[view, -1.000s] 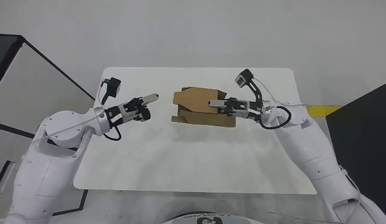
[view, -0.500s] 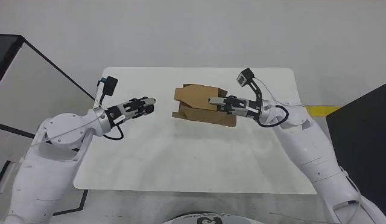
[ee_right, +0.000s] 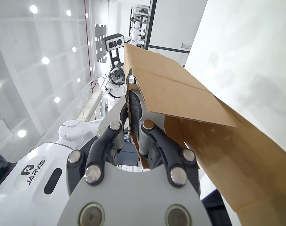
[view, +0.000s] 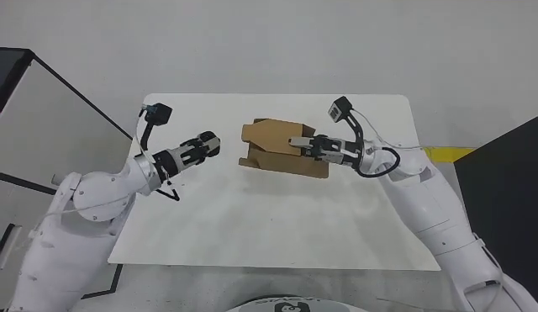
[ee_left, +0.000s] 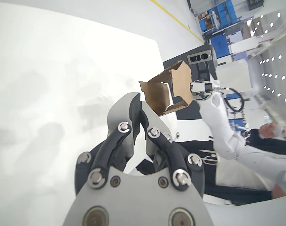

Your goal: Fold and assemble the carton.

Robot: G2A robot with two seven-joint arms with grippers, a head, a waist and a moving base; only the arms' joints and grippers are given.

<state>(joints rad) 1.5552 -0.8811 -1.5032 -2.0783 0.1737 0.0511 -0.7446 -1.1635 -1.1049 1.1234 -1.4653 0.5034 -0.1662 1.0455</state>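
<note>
Right gripper (ee_right: 133, 116): jaws clamped on a raw edge of the brown corrugated cardboard carton (view: 277, 148), with the card pinched between both pads. The carton is partly erected, with its open end facing the left arm and its flaps loose. It is held in the air above the middle of the white rectangular table (view: 252, 219). Left gripper (ee_left: 139, 111): jaws drawn together with nothing between them, positioned near the carton's open end and clear of it.
</note>
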